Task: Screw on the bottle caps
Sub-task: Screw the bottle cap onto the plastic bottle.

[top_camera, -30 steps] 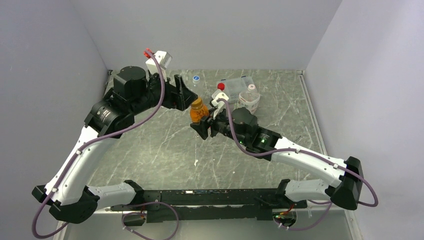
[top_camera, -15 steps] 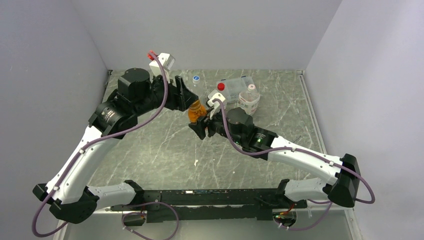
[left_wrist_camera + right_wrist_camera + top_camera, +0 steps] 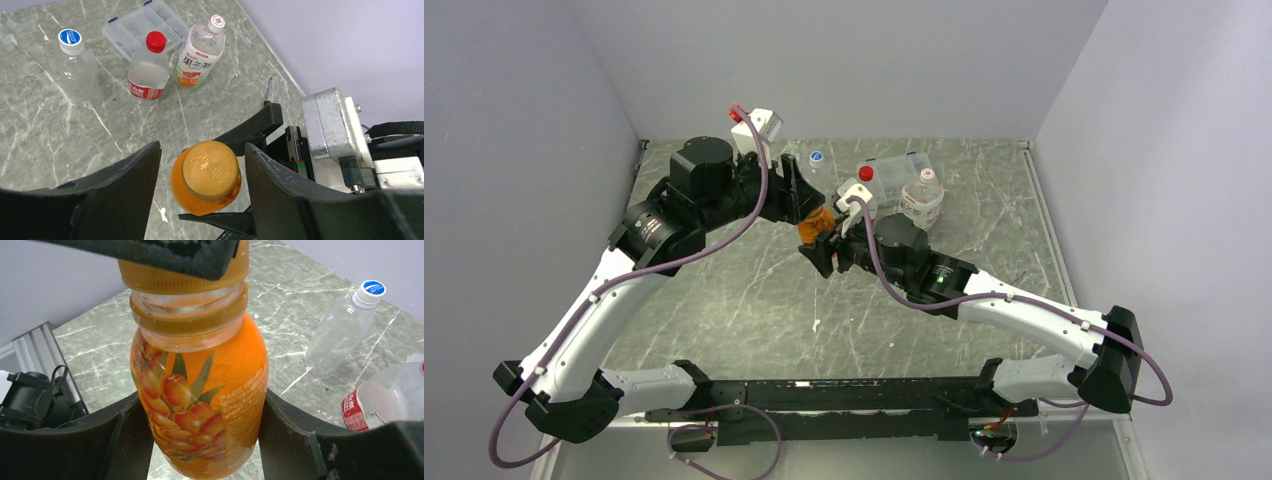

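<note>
1. The squat clear plastic bottle of orange liquid (image 3: 197, 360), with fruit printed on its label, is just toward 12 o'clock from the middle of the grey marbled tabletop (image 3: 754, 290) in the top view.
2. The right gripper (image 3: 200, 399) reaches in from 4 o'clock and clamps the squat bottle by its body, one black finger pressed to each side (whether the base rests on the tabletop cannot be told).
3. The round orange screw cap (image 3: 209, 167) sits on the squat bottle's neck, with raised lettering on its top.
4. The left gripper (image 3: 201, 149) reaches in from 10 o'clock, its two black fingers closely flanking the orange cap. One finger lies close to the cap's rim in the right wrist view. The left wrist view shows a sliver of table beside the other, so it cannot be told whether the cap is truly clamped.
5. At 12 o'clock from the squat bottle is a clear, unlabelled plastic bottle (image 3: 77, 70) wearing a blue-and-white cap (image 3: 70, 38).
6. At 1 o'clock is a clear bottle with a red label band (image 3: 147, 75) and a red cap (image 3: 155, 40).
7. Just beside it, at 2 o'clock, a white-labelled bottle (image 3: 197, 57) with orange-green contents carries a whitish cap (image 3: 217, 21).
8. Behind these two lies a flat clear compartment box (image 3: 135, 25) with blue latches.
</note>
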`<state>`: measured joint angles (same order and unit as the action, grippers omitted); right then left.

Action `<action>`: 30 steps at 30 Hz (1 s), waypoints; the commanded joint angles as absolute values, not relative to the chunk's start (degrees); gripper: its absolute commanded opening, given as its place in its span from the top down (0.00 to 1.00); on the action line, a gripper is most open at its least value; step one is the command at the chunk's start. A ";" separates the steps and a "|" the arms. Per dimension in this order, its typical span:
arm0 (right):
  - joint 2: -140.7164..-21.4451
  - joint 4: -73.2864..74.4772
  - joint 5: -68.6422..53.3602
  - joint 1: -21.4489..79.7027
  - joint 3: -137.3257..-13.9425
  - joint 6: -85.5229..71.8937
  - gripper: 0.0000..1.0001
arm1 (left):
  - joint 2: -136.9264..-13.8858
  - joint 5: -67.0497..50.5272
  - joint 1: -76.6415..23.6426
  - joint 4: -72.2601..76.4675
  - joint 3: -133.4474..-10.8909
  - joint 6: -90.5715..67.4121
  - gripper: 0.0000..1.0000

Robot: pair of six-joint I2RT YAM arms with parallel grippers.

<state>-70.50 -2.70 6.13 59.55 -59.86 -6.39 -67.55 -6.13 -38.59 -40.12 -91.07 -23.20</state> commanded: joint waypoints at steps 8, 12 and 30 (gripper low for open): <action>-70.58 -4.04 6.97 59.94 -62.98 -5.80 0.74 | -67.81 -5.77 -39.07 -39.59 -90.60 -22.21 0.45; -70.64 -3.52 6.64 59.94 -63.47 -5.80 0.74 | -67.65 -5.93 -39.19 -39.84 -90.49 -21.75 0.54; -65.27 -1.28 -18.15 54.99 -66.06 -8.51 0.75 | -67.56 -18.31 -39.24 -43.91 -92.63 -13.33 0.88</action>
<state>-69.89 5.45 -3.62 57.14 -62.41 -6.68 -68.07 -11.16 -39.03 -41.39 -91.05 -17.54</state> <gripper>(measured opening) 0.655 0.438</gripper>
